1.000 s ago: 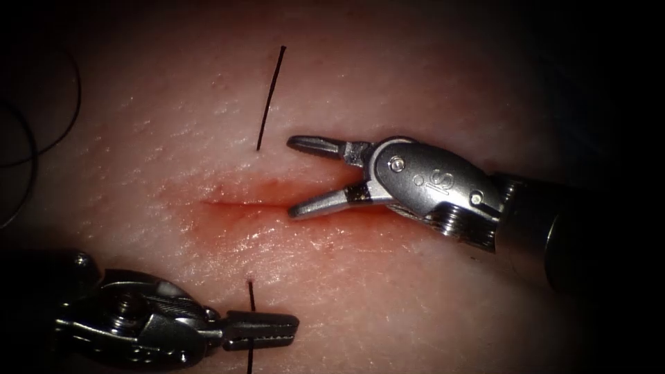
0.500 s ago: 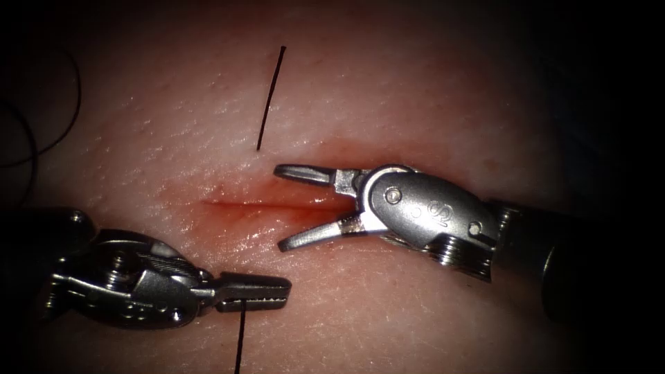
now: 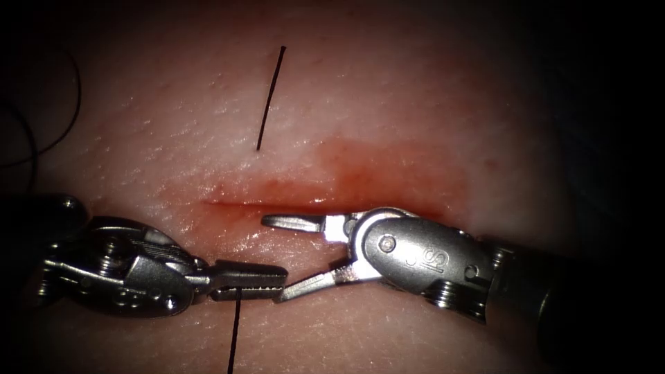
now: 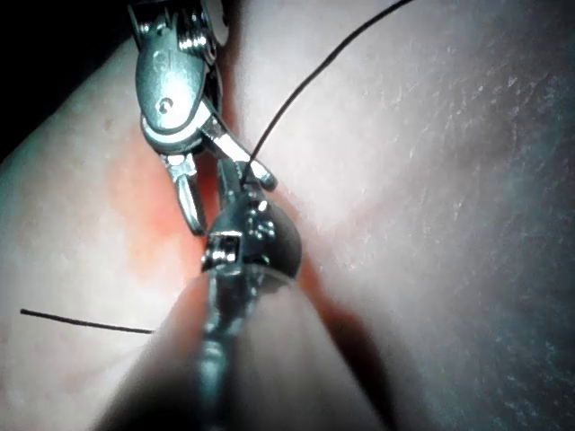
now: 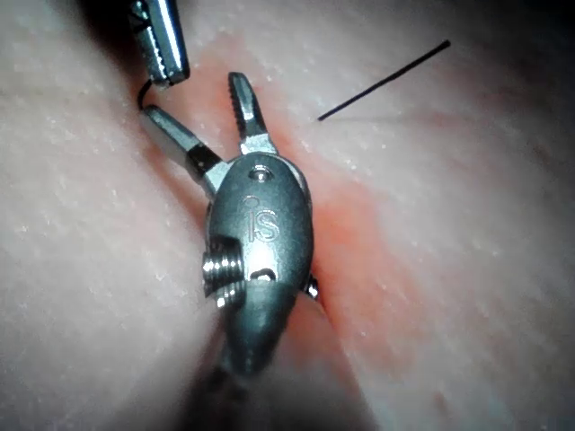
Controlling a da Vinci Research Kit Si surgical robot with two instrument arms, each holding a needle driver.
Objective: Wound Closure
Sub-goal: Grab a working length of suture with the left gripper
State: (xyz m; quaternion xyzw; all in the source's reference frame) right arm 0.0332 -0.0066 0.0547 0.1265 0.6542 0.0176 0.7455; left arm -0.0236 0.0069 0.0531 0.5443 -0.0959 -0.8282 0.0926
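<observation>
left claw (image 3: 249, 280) grips thread (image 3: 234, 332) — right claw (image 3: 280, 257) open, empty

Dark thread (image 3: 234, 332) crosses red-stained cut (image 3: 263, 203) in tissue (image 3: 388, 90)

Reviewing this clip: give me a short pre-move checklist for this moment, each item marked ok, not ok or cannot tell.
1. Left tool holds the thread: ok, jaws shut on it below the cut.
2. Right tool free: ok, jaws open, holding nothing.
3. Tools apart: cannot tell; the right tool's lower jaw tip sits at the left tool's tip.
4. Needle located: cannot tell.
5. Free thread end above the cut: ok, lying on the tissue.
6. Cut edges visible: ok, with red fluid around them.
</observation>
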